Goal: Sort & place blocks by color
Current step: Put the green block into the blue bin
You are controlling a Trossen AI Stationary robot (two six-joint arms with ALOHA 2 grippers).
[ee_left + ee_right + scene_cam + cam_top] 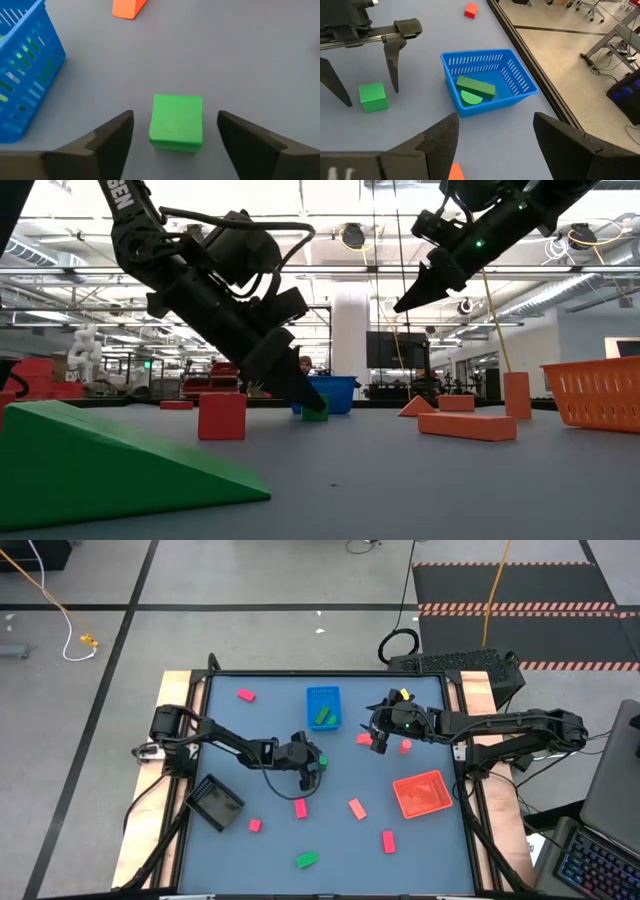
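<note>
A small green cube (176,121) rests flat on the grey table, just short of the blue tray (323,707). My left gripper (175,120) is low over the table and open. Its two fingers stand on either side of the cube with a gap on each side, as the right wrist view also shows of the cube (372,96). My right gripper (378,737) hangs open and empty above the table, right of the blue tray (490,82). Two green blocks (474,90) lie inside that tray. Other blocks lie scattered: pink (301,807), salmon (357,807), green (306,860).
A red tray (420,793) stands at the near right and a black tray (216,802) at the near left. A pink block (246,695) lies far left, and red pieces (405,747) lie below my right gripper. A green wedge (110,460) lies close to the low camera.
</note>
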